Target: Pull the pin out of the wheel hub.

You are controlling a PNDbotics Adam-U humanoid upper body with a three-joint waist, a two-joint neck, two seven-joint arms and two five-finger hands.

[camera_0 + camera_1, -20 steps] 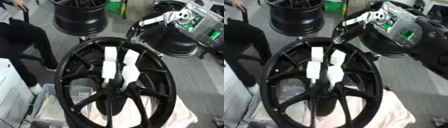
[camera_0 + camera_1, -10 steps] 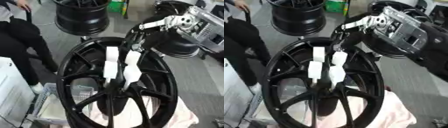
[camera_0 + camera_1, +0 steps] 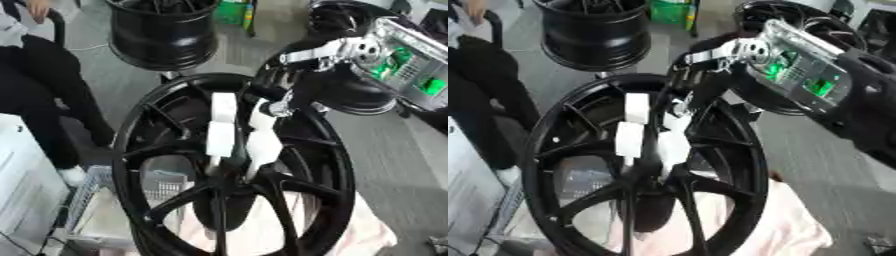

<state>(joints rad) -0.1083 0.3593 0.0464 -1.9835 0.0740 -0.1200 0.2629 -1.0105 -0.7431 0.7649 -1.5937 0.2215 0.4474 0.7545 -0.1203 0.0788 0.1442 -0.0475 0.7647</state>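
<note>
the right robot hand (image 3: 278, 92) has dropped onto the wheel hub (image 3: 229, 165), fingers unreadable, and may miss the pin.

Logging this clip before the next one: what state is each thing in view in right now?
Large black spoked wheel hub: upright, tilted, resting on pale cloth.
White blocks: standing on stems at the hub's centre.
Right hand: at the hub's upper rim by the blocks; finger state unclear.
Second black wheel rim: standing on the floor behind, untouched.
Left hand: not in view.
</note>
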